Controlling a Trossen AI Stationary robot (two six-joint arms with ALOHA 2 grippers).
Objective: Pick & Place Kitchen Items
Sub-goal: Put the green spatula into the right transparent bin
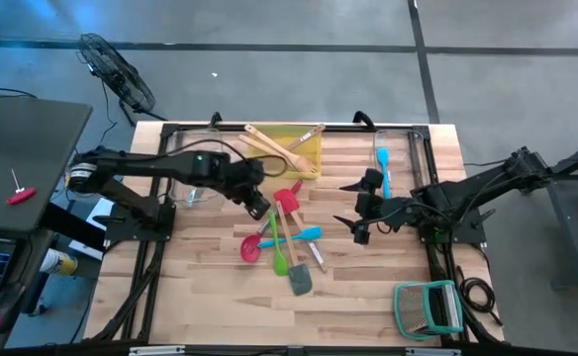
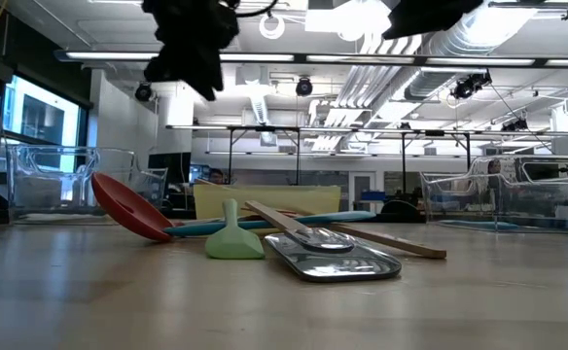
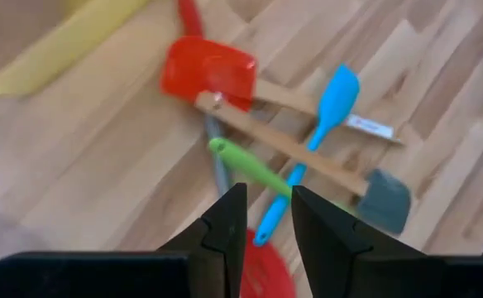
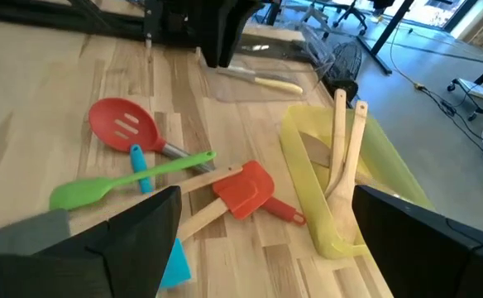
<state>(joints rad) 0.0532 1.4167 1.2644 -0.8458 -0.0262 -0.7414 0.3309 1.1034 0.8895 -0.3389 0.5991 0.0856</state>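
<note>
A heap of utensils lies mid-table: red spatula, red slotted spoon, green spatula, blue spatula and a wooden-handled grey spatula. They cross one another, with the wooden handle lying over the blue handle. My left gripper hovers above the heap's left side, raised off the table, its fingers a narrow gap apart and holding nothing. My right gripper stands wide open to the right of the heap. Wooden spoons lie in the yellow tray.
Clear bins stand at the far left and far right. The right one holds a blue spatula, and a knife lies in the left one. A teal-framed rack sits at the near right corner. Bare wood lies along the near edge.
</note>
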